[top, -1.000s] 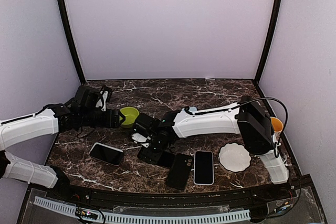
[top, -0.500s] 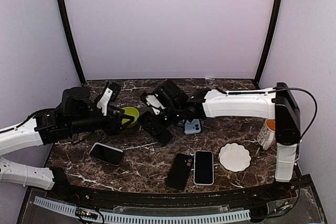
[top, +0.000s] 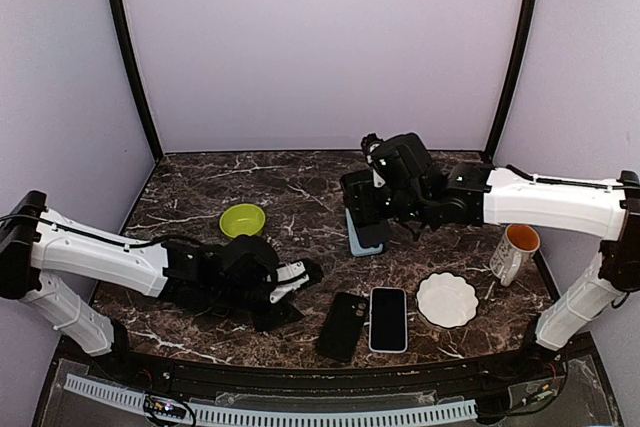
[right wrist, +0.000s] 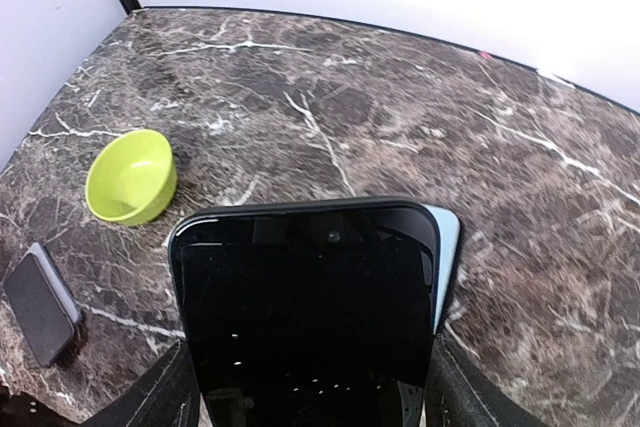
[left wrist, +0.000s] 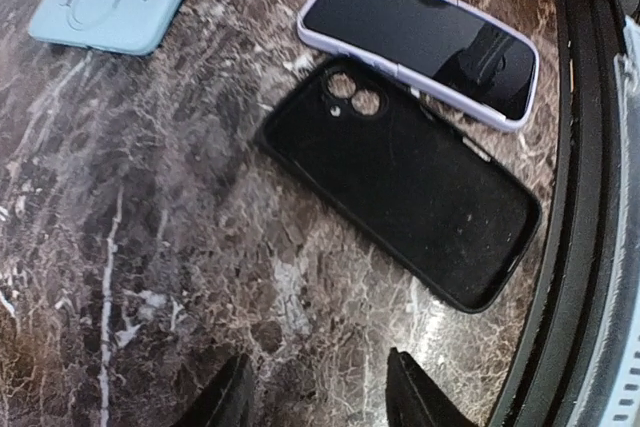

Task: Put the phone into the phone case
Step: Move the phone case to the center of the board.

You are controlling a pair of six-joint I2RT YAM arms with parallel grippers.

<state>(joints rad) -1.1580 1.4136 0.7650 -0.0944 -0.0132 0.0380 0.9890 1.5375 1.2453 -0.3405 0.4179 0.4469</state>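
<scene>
Both arms have swung since a second ago: the right gripper has risen from the front of the desk to the back right, carrying the phone, and the left gripper has dropped from beside the green bowl to the front, low over the marble.

We see a dark brown desk veined in white, closed in by pale lilac walls with black posts in the back corners and a black rim along the near edge.

The right gripper is clamped on the black phone by its long edges, screen up and off the desk, just above the light blue case. The left gripper's jaws stand apart with nothing between them, pointing toward the black phone case, which lies open side up near the front rim. A lilac-cased phone lies just beside it, and a white plate and a mug sit further right. Another phone lies on the left.

On the blue case's back we make out a raised ring and a small mark, perhaps a logo, too small to read.
</scene>
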